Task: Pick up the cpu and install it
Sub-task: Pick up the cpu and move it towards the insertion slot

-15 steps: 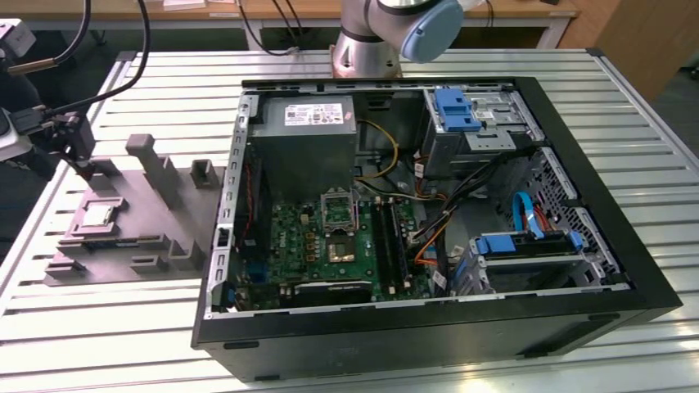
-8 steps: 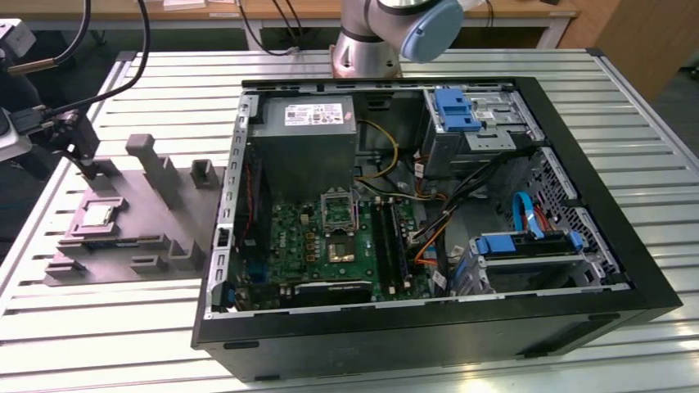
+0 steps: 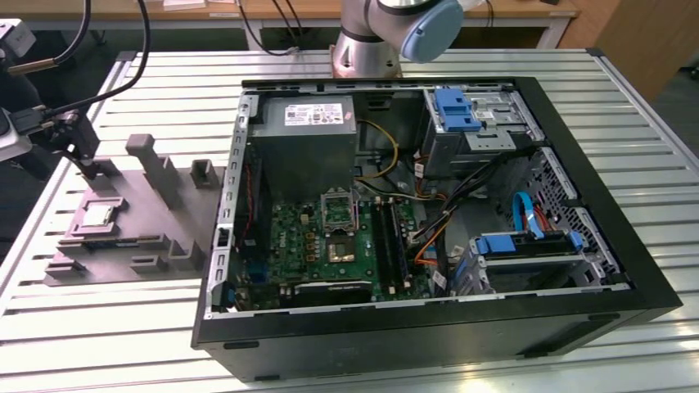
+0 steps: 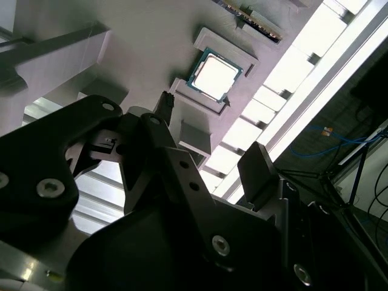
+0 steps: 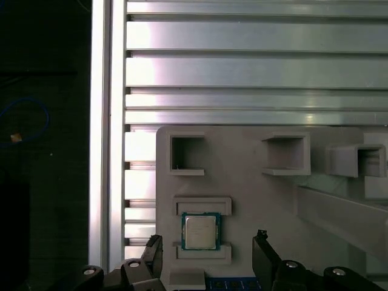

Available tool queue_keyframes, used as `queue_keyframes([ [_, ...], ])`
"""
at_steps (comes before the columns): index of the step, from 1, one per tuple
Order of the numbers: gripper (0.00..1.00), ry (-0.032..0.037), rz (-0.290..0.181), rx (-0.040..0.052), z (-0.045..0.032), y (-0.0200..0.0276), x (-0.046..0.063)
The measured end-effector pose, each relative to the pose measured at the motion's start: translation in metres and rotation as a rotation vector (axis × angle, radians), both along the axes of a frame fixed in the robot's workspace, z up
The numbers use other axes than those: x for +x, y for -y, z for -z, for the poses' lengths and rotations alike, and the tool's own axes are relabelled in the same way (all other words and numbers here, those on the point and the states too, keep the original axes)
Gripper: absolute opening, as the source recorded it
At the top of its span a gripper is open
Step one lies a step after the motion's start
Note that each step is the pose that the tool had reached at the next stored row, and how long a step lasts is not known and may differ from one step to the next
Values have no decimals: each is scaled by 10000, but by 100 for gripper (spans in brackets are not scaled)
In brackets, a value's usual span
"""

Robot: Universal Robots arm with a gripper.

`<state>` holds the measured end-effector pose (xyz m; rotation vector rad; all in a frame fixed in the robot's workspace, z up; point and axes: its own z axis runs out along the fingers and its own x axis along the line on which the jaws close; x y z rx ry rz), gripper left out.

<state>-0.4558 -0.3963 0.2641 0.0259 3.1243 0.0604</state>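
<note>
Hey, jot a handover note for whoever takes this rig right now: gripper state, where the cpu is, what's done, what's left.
Gripper: open, empty, hovering over the cpu with one finger to each side, apparently clear of it.
Cpu: flat in its recess in the grey tray, on the slatted table at the exterior view's left, beside the open computer case.
Done: gripper lined up above the cpu.
Left: cpu not yet gripped or lifted, and not on the motherboard.
</note>
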Motion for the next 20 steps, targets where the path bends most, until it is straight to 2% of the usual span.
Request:
queue_keyframes([
  [11,69,1,144,1,20,7,0],
  [20,69,2,144,2,168,80,0],
])
